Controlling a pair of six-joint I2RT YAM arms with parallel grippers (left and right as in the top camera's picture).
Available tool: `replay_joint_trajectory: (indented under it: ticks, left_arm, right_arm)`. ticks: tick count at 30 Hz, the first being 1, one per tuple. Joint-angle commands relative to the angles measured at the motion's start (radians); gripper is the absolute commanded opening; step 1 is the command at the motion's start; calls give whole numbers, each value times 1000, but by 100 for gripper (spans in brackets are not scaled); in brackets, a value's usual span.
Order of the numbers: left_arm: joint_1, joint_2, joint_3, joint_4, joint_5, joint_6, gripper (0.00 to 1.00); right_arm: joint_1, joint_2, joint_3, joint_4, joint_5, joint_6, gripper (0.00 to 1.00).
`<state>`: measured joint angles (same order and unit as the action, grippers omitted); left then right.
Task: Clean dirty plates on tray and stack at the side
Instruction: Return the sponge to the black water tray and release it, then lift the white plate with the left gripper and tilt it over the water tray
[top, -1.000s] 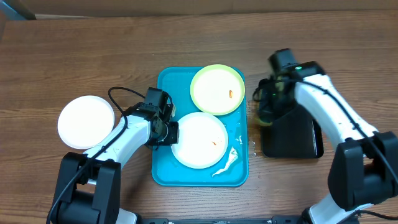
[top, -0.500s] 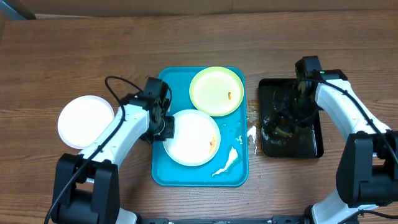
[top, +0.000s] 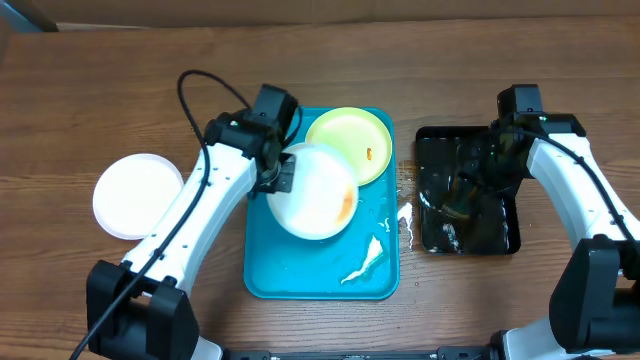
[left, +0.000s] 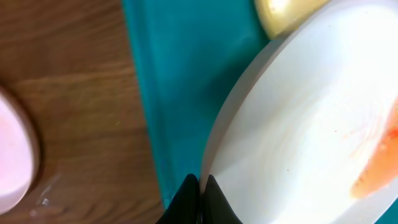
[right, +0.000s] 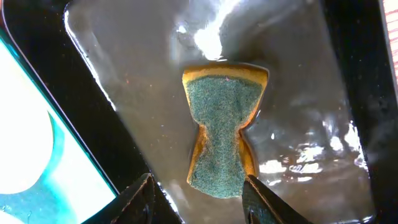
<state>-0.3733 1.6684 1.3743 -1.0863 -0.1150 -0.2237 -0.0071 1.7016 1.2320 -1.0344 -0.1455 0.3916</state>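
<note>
My left gripper (top: 281, 177) is shut on the left rim of a white plate (top: 315, 192) with an orange smear and holds it tilted above the turquoise tray (top: 262, 262). The left wrist view shows the fingers (left: 200, 188) pinching that plate's edge (left: 311, 130). A green-rimmed plate (top: 352, 140) with an orange smear lies at the tray's far end. A second white plate (top: 136, 195) lies on the table at the left. My right gripper (right: 198, 194) is open above a sponge (right: 225, 127) that lies in water in the black tray (right: 124, 130).
The black tray (top: 502, 238) holds water and stands right of the turquoise tray. White foam streaks (top: 366, 258) lie on the turquoise tray's right side, and small wet spots (top: 406, 215) sit between the two trays. The wooden table (top: 120, 80) surrounds everything.
My left gripper has lifted the smeared white plate off the tray and moved it toward the far side. My right gripper has moved over the black tray and let go of the sponge.
</note>
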Motion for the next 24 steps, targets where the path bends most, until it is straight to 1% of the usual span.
replay_joint_trajectory:
  ticks: [1, 7, 10, 13, 14, 16, 18, 21, 24]
  left_arm:
    - [-40, 3, 59, 49, 108, 14, 4]
    - [-144, 3, 74, 192, 85, 0, 4]
    - [-201, 3, 77, 262, 48, -10, 4]
    - [-245, 3, 77, 323, 48, -29, 4]
    - [-257, 3, 77, 340, 47, -37, 4]
    - [-278, 4, 77, 367, 40, -47, 4]
    - [-297, 5, 77, 397, 8, -55, 4]
    - [-330, 7, 77, 470, -63, -54, 4]
    - [-381, 8, 77, 562, -175, -42, 4]
  right_arm:
    - [-8, -23, 1, -7, -10, -5, 48]
    - [-65, -23, 1, -50, -18, 6, 48]
    - [-143, -23, 1, -64, -58, -2, 48]
    - [-242, -23, 1, -63, -136, -29, 49]
    - [-281, -23, 1, -64, -174, -43, 49]
    - [-352, -23, 0, -74, -224, -48, 57]
    - [-418, -23, 0, -92, -256, -53, 61]
    - [-492, -23, 0, -114, -273, -72, 61]
    - [-529, -23, 0, -128, -289, -86, 60]
